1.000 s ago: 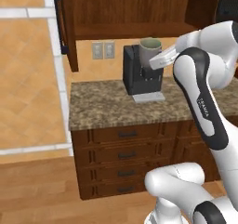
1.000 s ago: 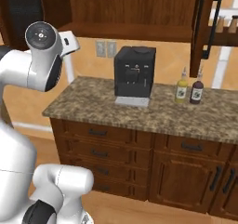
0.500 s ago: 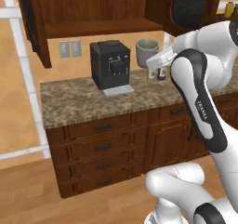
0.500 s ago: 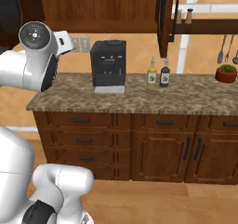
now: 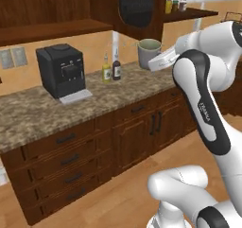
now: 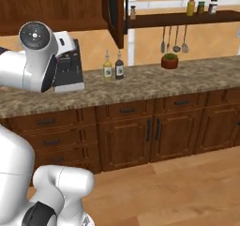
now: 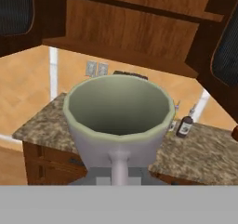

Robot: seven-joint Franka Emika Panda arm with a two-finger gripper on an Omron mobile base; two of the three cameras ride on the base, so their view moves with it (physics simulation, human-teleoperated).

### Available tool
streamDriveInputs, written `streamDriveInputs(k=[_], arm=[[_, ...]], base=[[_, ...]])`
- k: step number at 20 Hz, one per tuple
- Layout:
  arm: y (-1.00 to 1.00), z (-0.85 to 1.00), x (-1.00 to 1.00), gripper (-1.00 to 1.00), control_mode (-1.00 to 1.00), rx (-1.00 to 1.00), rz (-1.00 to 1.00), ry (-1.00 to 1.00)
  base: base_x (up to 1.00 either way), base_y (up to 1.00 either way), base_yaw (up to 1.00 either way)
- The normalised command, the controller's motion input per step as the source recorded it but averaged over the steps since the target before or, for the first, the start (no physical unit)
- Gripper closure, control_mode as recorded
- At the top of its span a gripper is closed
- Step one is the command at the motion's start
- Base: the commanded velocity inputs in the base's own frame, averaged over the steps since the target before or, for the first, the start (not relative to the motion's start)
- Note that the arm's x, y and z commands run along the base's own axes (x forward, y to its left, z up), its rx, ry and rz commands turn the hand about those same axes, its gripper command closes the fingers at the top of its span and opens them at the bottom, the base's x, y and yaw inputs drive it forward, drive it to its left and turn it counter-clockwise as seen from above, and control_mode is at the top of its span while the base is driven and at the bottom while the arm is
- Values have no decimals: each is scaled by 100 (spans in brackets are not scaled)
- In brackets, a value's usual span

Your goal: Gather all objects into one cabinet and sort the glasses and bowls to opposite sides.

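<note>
Currently the claw (image 5: 152, 61) is clamped on the grey mug (image 5: 149, 52), carried in the air above the counter (image 5: 33, 113). Left base view: mug upright, mouth up, at the end of the white hand, level with the gap between counter and upper cabinet (image 5: 137, 7). Fingers themselves are hidden behind the mug and hand, so the contact point can't be read there.

Hand view: mug (image 7: 118, 121) sits dead centre, right up against the camera, rim facing up and slightly toward it, inside grey-green and empty. Its handle (image 7: 120, 169) points straight down at the claw; fingertips are lost behind it, jaws drawn together about as tight as they go, apparently on the handle. Mug touches nothing else.

Beyond the mug in hand view: open brown cabinet (image 7: 125, 30) with a bare shelf, doors swung out on both sides, counter below it.

On the counter: black coffee machine (image 5: 62, 71) toward the left, two small bottles (image 5: 111, 69) side by side near the mug but well below and behind it. Right base view has the same bottles (image 6: 113, 67), a potted plant (image 6: 169, 60) further right, utensils (image 6: 173, 38) hanging on the wall, jars (image 6: 201, 6) on an open shelf.
</note>
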Motion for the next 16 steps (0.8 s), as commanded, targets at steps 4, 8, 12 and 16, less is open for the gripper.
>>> streamDriveInputs(k=[4,8,12,16], arm=[[0,0,0,100,100,0,0,0],[0,0,0,100,100,0,0,0],[0,0,0,100,100,0,0,0],[0,0,0,100,100,0,0,0]], base=[[-58,0,-30],[-63,-2,-27],[-43,-15,-45],[-9,-22,-64]])
